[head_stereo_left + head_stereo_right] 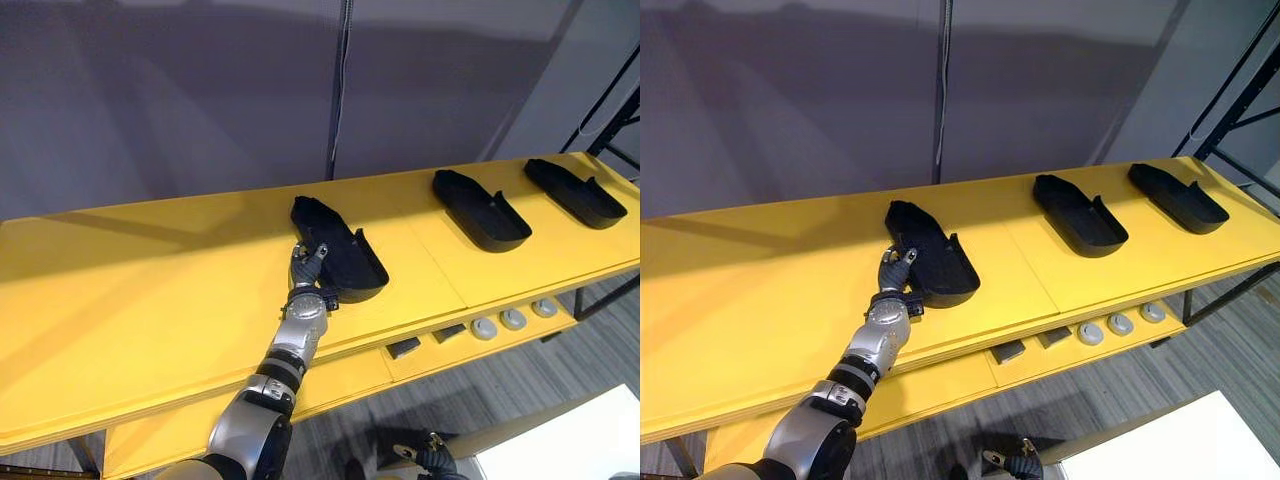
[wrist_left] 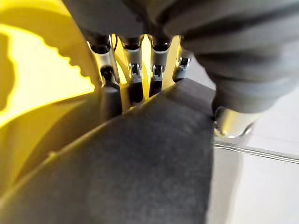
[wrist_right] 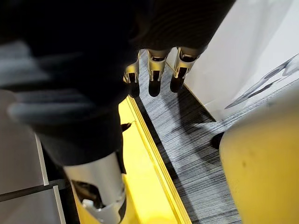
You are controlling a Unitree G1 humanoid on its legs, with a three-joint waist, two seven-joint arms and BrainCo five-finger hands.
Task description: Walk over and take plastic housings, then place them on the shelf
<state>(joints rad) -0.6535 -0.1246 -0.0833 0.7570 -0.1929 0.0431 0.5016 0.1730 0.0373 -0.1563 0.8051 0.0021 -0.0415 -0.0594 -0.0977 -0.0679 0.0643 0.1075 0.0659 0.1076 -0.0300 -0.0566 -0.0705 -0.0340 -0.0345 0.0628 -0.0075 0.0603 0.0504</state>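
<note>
Yellow shelf (image 1: 140, 300), frame centre: left hand (image 1: 304, 266) clamped on the near rim of a black plastic housing (image 1: 340, 245), long axis running upper-left to lower-right, narrower end upper-left. Right hand (image 3: 154, 77) dangles, fingers loose. Grey wall (image 1: 180, 100) behind.

No readable text, label or number shows on the black housings (image 1: 480, 208) or the yellow shelf (image 1: 150, 290).

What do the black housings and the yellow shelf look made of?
Housings: look like moulded plastic, matte black. They have thin upright walls, rounded edges and almost no glare. The housing gripped by the left hand shows the same dull surface up close.
Shelf: probably painted or laminated board, satin yellow. It has flat panels with a seam and a soft sheen. Coated metal is possible too.
</note>
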